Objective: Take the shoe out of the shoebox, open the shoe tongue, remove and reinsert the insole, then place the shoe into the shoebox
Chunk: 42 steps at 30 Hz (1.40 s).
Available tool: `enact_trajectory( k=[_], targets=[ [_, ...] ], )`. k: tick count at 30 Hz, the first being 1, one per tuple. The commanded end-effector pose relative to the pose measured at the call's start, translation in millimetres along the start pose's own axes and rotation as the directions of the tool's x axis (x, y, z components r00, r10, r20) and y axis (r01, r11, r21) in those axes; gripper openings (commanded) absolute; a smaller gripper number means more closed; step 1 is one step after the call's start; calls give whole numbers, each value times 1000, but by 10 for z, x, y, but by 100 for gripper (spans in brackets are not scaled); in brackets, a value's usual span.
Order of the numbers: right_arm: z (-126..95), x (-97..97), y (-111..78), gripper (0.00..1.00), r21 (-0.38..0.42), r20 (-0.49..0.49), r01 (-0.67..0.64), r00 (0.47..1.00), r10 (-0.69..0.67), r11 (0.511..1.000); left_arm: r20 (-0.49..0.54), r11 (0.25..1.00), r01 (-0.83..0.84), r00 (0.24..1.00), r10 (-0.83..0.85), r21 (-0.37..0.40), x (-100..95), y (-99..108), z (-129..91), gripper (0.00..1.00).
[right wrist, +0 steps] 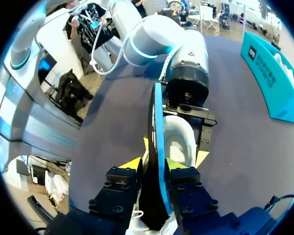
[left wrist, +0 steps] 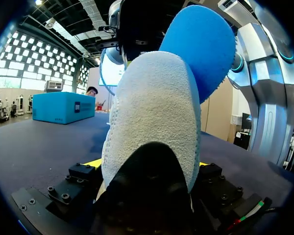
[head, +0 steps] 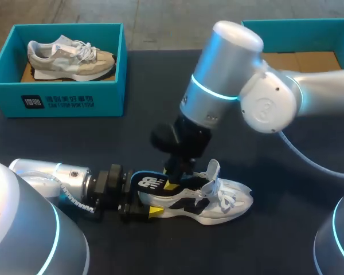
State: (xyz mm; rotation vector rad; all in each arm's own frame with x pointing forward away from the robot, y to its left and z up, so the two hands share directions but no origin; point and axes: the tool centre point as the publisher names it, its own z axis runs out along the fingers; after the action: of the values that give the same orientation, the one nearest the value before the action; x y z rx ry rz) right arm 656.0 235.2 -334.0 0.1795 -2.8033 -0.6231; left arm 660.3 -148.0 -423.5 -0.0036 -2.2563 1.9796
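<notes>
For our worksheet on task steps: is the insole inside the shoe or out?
Partly out: the insole sticks up from the shoe at its heel, pinched in the right tool.

The left arm [head: 49, 175] is lying low along the bench, the left end effector [head: 144, 197] clamping the shoe [head: 226, 201] at its heel. The right arm [head: 223, 80] is bending steeply downward, the right end effector [head: 176, 175] pinching the insole [head: 150, 183] between yellow tips.

Black-and-white shoe [head: 215, 200] upright on table [head: 264, 246]. Left gripper [head: 143, 206] clamps its heel. Right gripper [head: 173, 182], from above, pinches insole [head: 150, 183] raised at heel. Beige shoe [head: 69, 57] in far-left box [head: 57, 100]; second box [head: 309, 34] far right.
</notes>
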Motion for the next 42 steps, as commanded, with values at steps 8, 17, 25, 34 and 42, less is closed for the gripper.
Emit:
enact_trajectory(
  k=[8, 17, 25, 34, 42],
  targets=[
    [83, 0, -109, 25, -93, -19, -43, 999, 41, 995, 2, 1000, 1, 1000, -1, -1, 7, 47, 10, 0],
    [127, -28, -124, 24, -139, -32, -59, 998, 55, 988, 2, 1000, 1, 1000, -1, -1, 7, 47, 10, 0],
    [118, -41, -134, 24, -168, -48, -71, 997, 64, 983, 2, 1000, 1, 1000, -1, -1, 7, 47, 10, 0],
    [110, -63, -151, 23, -196, -73, -113, 992, 100, 974, 2, 1000, 1, 1000, -1, -1, 7, 47, 10, 0],
    [138, -86, -136, 24, -199, -80, -132, 990, 118, 971, 2, 1000, 1, 1000, -1, -1, 7, 47, 10, 0]
  ],
)
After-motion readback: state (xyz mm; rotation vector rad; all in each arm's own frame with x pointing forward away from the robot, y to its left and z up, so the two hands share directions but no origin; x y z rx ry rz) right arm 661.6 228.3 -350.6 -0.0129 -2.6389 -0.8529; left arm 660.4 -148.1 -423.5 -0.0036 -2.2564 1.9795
